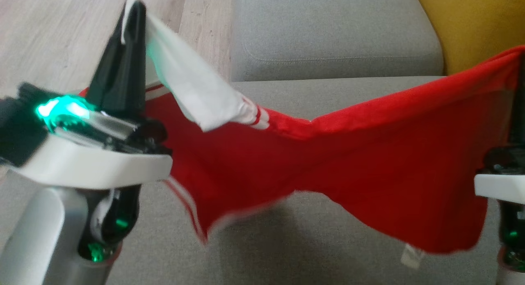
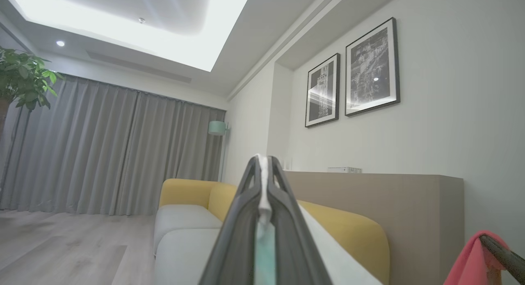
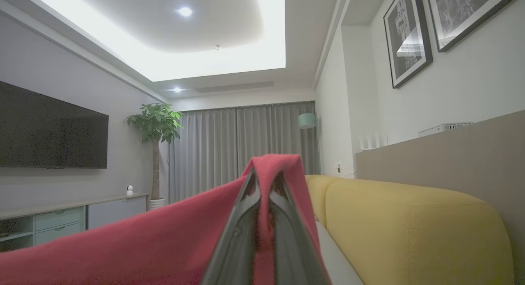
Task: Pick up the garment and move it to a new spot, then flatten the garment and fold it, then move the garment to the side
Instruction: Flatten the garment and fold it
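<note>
The garment (image 1: 348, 162) is red with white stripes and a white part, and it hangs stretched in the air above the grey sofa seat (image 1: 328, 252). My left gripper (image 1: 133, 14) points upward at the upper left, shut on the garment's white part (image 1: 192, 88); the left wrist view shows that white cloth pinched between the fingertips of the left gripper (image 2: 264, 166). At the far right edge my right gripper (image 1: 521, 57) is shut on a red corner. Red cloth drapes over the right gripper (image 3: 270, 174) in its own view.
Grey sofa cushions (image 1: 336, 35) lie beneath and behind the garment, with a yellow backrest (image 1: 475, 26) at the upper right. Wooden floor (image 1: 61, 35) is at the upper left. The wrist views show curtains (image 2: 110, 153), framed pictures (image 2: 352, 71), a plant (image 3: 156, 129) and a TV (image 3: 49, 133).
</note>
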